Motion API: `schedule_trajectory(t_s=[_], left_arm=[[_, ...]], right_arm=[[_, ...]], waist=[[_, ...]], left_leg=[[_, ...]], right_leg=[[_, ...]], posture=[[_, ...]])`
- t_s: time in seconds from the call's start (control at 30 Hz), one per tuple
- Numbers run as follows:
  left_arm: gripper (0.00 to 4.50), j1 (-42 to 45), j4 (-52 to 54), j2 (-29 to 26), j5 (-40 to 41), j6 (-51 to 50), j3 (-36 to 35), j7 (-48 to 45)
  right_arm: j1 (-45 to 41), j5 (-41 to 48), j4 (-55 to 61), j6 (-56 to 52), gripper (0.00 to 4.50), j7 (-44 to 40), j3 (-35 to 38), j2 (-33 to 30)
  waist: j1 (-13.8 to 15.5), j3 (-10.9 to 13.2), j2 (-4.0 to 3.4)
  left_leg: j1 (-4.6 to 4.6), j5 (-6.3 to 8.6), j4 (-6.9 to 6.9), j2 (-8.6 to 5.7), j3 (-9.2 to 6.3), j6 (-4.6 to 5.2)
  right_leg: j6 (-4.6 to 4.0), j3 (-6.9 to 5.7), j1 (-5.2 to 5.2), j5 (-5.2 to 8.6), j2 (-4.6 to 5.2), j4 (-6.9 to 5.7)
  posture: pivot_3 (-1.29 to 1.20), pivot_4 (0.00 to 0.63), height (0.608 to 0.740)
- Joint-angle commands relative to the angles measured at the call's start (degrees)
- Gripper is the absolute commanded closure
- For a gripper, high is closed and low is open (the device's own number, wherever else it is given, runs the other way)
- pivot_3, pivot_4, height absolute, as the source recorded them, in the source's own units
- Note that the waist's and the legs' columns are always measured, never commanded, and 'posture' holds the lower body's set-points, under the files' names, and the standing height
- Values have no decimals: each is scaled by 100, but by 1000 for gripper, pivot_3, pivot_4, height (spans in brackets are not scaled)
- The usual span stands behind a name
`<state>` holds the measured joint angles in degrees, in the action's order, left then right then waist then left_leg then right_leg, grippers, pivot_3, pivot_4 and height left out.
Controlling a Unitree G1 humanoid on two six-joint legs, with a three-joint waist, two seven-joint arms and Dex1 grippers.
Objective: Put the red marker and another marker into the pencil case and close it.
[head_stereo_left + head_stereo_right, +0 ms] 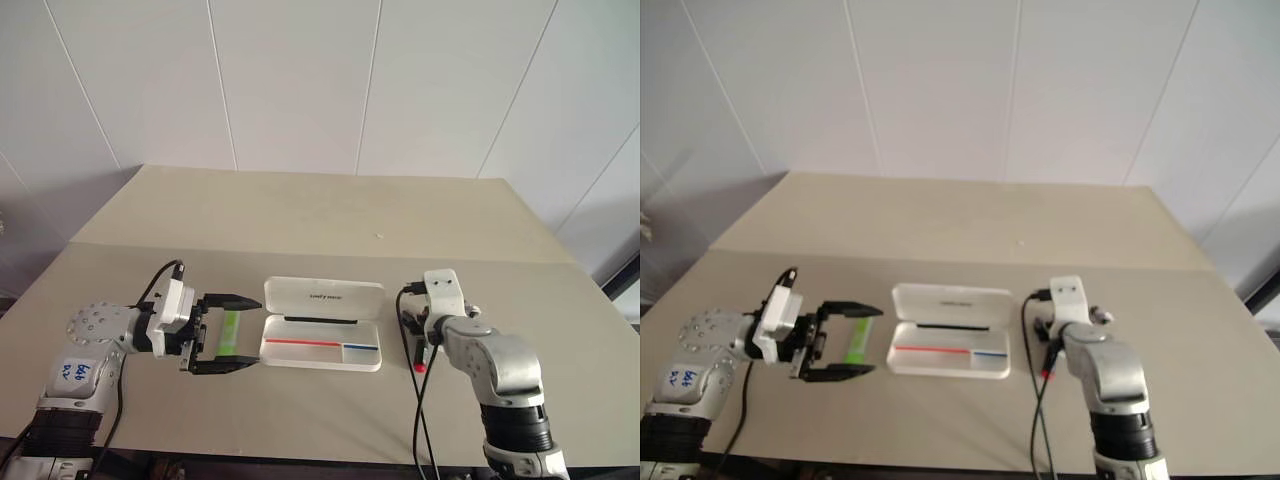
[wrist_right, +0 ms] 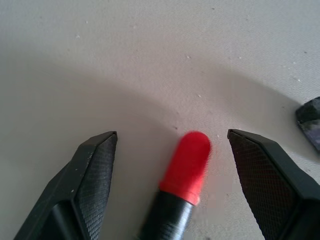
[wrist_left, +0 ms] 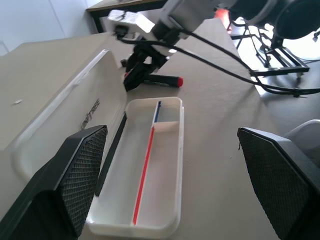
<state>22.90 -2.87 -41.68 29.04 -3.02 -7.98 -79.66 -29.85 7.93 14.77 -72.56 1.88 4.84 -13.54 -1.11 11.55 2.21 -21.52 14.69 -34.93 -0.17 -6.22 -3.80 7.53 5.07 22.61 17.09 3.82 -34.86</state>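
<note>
The right gripper point(image 2: 170, 145) stood spread wide, its black fingers either side of the slim black marker with a red cap point(image 2: 186, 167), gripping nothing. Left of frame centre, the left gripper point(image 1: 232, 335) gaped empty above the chunky lime-green highlighter point(image 1: 230, 331). The flat white plastic hinged pencil case point(image 1: 322, 345) lay open at centre, tray empty

Bright, even light — soft shadows, slight blur.

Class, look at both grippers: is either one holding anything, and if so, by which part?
Nothing is held. The right gripper stands open around the red marker; the left gripper is open too.
</note>
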Motion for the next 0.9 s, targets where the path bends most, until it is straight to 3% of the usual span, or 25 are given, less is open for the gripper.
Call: schedule_trajectory(t_s=[0.03, 0.23, 0.33, 0.6, 0.9], left_arm=[[59, 5, 132, -83, 104, 9, -107, 2], [59, 127, -13, -47, 71, 42, -42, -48], [0, 197, -83, -12, 89, 47, -15, -100], [0, 308, -190, 33, 63, 60, 38, -189], [0, 542, -478, 94, 29, 104, 140, -337]], right_arm=[[425, -174, -46, -570, 0, 73, 226, -160], [557, -127, 325, -1034, 0, 47, 418, -53], [659, -116, 451, -1224, 621, 57, 631, 92], [784, -71, 764, -1280, 3113, -69, 737, 75], [507, 534, 1283, -733, 3131, -1091, 457, -608]], waist=[[12, 0, 0], [115, 0, -1], [129, 0, -1], [164, -3, -6], [148, 12, -30]], left_leg=[[0, 5, 0, 0, -3, -2], [-2, 21, 7, 2, -14, -7], [-5, 25, 8, 2, -18, -8], [-8, 26, 16, 0, -23, -7], [-12, 27, 22, -2, -22, -6]], right_leg=[[10, -4, 0, 0, 0, 0], [17, -19, 1, 14, -1, 0], [14, -24, 0, 17, 0, 4], [12, -35, -4, 20, 4, 18], [14, -36, -3, 19, 5, 27]], posture=[[0, 150, 740], [0, 150, 740], [0, 150, 740], [0, 150, 740], [0, 150, 740]])
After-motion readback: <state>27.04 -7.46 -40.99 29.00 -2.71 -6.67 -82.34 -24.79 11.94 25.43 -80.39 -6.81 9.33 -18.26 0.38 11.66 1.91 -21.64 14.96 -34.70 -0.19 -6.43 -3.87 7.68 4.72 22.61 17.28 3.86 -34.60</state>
